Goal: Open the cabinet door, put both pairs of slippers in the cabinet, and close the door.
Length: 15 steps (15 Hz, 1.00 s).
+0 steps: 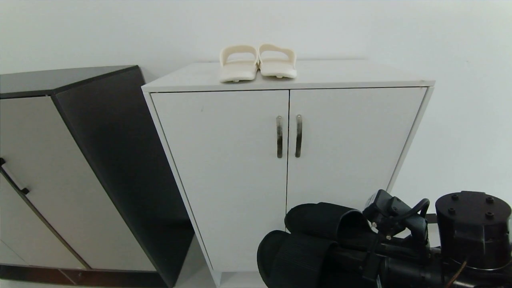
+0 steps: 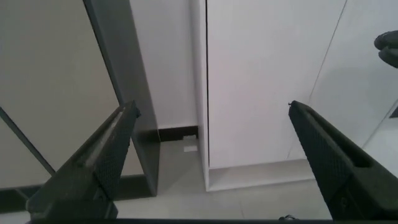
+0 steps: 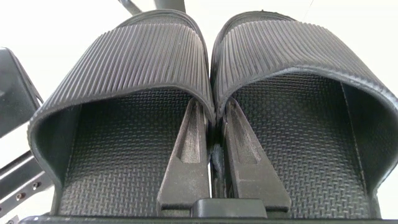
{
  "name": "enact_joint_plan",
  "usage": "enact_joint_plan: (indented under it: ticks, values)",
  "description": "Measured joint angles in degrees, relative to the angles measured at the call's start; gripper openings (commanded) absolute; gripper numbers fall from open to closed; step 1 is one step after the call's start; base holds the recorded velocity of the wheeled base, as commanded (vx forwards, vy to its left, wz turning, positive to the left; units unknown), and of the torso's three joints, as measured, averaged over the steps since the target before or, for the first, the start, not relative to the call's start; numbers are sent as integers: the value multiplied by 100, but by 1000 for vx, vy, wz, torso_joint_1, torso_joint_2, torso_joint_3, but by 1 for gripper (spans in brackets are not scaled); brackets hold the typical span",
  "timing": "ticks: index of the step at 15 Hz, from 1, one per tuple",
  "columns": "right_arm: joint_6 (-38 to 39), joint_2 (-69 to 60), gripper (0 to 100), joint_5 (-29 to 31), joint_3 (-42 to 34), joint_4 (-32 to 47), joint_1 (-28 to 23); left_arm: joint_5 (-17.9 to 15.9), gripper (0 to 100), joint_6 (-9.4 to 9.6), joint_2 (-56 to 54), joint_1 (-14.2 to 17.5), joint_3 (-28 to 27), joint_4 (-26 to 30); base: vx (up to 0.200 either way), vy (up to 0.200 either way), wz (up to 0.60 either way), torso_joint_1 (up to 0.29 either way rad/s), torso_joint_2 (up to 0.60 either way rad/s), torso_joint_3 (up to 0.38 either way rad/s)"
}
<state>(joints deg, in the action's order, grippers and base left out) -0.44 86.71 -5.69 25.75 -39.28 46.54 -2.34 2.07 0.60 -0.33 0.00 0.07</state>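
The right arm reaches in low at the near right, in front of the white cabinet (image 1: pixel 224 160). The right claw (image 3: pixel 213 124) is clamped on the black slippers (image 1: pixel 316 236), one finger inside each, pinching their inner walls together. The left claw (image 2: pixel 212 107) is held low with its jaws spread wide, facing the cabinet's lower left corner beside the dark cabinet (image 1: pixel 112 160). Both doors (image 1: pixel 344 140) are closed, and the cream slippers (image 1: pixel 258 62) lie on the cabinet top.

Left tool (image 2: pixel 212 107) spread wide, right tool (image 3: pixel 212 109) clamped on paired black slippers (image 3: pixel 149 56)
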Motion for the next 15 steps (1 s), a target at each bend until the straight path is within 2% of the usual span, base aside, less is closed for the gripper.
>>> enact_joint_plan:
  ticks: [3, 4, 5, 7, 8, 10, 12, 13, 15]
  values:
    - [-5, -2, 0, 0, -17, 6, 0, -48, 100, 189, 207, -176, -13, -7, 0, 0, 0, -25, 364, 341]
    - [0, -2, 0, 0, -17, -2, 0, -52, 100, 189, 260, -199, -82, -10, 0, 0, 0, -2, 139, 129]
    - [0, -2, 0, 1, -17, 1, 0, -67, 100, 148, 312, -212, -234, -29, 0, 0, 0, 2, 90, 66]
    - [0, 2, 0, 0, -17, 0, 0, -234, 100, -187, 574, -243, -713, -37, 0, 0, 0, 0, 51, 36]
    - [1, 5, 0, 0, -17, 0, 0, -457, 100, -311, 852, -258, -1013, -59, 0, 0, 0, 0, 0, 0]
    - [0, 9, 0, 0, -37, 0, -2, -1259, 100, -472, 1718, -269, -1573, -226, 0, 0, 0, 0, 0, 0]
    - [-7, 11, 0, 0, -80, 0, -5, -1868, 100, -456, 2749, -319, -2037, -621, 0, 0, 0, 0, 0, 0]
    - [-5, 9, 0, -2, -84, -5, -7, -2043, 100, -390, 3233, -455, -2216, -951, 0, 0, 0, 0, 0, 0]
    - [-7, 2, 0, -5, -84, -7, -5, -2153, 100, -291, 4061, -1143, -2477, -1498, 0, 0, 0, 0, 0, 0]
